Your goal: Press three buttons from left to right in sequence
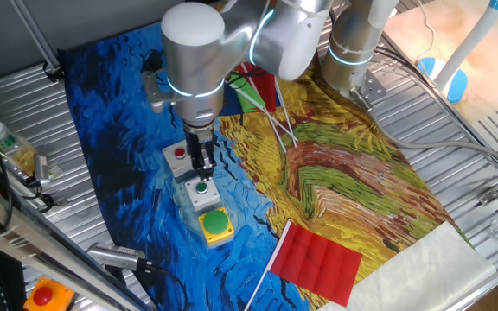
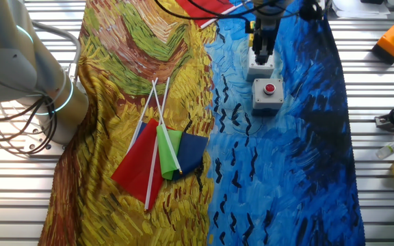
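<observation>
We see three button boxes in a row on the painted cloth on the counter. Going left to right, first is the grey box with the red button. Next, at about 5 o'clock from it, is the grey box with the small green button. Last is the yellow box with the big green dome.

Our end effector hangs right over the middle box, tip almost on its button. We cannot tell if its fingers are apart or together.

We think the second press is happening now, and the dome is left.
</observation>
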You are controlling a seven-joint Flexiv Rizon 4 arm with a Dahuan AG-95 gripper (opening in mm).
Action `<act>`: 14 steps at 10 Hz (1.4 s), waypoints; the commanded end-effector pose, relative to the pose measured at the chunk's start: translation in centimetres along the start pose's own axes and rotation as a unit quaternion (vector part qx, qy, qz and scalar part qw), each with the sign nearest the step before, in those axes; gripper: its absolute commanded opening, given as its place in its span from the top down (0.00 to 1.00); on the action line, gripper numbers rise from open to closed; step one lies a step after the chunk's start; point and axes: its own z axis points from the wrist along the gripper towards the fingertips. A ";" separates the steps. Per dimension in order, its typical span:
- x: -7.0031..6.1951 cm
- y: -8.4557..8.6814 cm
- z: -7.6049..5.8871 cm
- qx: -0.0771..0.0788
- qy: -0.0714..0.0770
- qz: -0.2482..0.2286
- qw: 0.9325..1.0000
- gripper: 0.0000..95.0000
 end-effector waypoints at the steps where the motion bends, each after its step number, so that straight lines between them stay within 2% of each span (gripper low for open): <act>1: -0.3 0.3 -0.1 -0.001 0.002 0.002 1.000 0.60; 4: -1.0 1.0 -0.6 -0.002 0.004 0.016 1.000 0.60; 5: -1.4 1.4 -0.9 -0.004 0.011 0.031 0.999 0.60; 7: -2.1 2.1 -1.6 -0.007 0.018 0.054 0.998 1.00; 8: -2.2 2.2 -1.6 -0.007 0.018 0.054 0.998 1.00; 11: -2.7 3.1 -1.7 0.021 0.019 0.064 0.998 1.00; 14: -2.8 3.3 -1.7 0.023 0.020 0.061 0.998 1.00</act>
